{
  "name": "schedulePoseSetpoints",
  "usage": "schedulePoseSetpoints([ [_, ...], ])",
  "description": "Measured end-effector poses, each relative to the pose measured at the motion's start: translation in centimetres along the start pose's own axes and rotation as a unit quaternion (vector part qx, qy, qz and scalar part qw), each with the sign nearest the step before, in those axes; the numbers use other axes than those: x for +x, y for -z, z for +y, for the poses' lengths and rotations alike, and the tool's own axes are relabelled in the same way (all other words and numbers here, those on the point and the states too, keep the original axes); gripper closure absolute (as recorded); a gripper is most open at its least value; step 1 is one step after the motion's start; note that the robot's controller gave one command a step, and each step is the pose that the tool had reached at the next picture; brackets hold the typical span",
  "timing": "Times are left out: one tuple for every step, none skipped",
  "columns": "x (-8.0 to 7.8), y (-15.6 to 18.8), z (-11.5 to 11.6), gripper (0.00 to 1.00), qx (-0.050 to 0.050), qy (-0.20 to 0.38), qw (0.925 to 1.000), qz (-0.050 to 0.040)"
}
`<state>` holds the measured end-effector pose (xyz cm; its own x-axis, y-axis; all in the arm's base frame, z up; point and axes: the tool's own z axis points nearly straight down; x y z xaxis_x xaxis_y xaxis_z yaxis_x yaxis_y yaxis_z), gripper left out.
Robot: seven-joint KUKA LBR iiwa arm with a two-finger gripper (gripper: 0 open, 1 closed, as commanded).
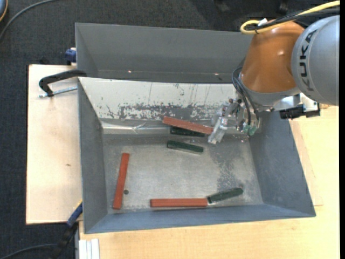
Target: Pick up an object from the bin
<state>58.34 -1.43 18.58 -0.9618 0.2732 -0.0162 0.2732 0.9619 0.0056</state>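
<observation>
Six flat bars, red and dark green, lie loose in the bin (161,53). My gripper (232,129) sits low at the back wall, at the right end of the red bar (186,125) lying just behind a dark green bar (185,147). I judge that free end is the easiest way in. Spread or pinching, I cannot tell.

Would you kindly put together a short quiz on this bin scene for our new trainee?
1. How many red sticks lie in the bin?
2. True or false: the gripper is over the bin's front left corner.
3. Which lies nearest the gripper? A) the red stick at the back wall B) the red stick on the left C) the red stick along the front

Key: 1) three; 2) false; 3) A.
</observation>
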Motion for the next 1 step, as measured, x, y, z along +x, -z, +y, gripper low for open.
schedulePoseSetpoints([
  [-1.68,9.18,-3.39,1.0,0.001,0.001,1.0,0.0],
])
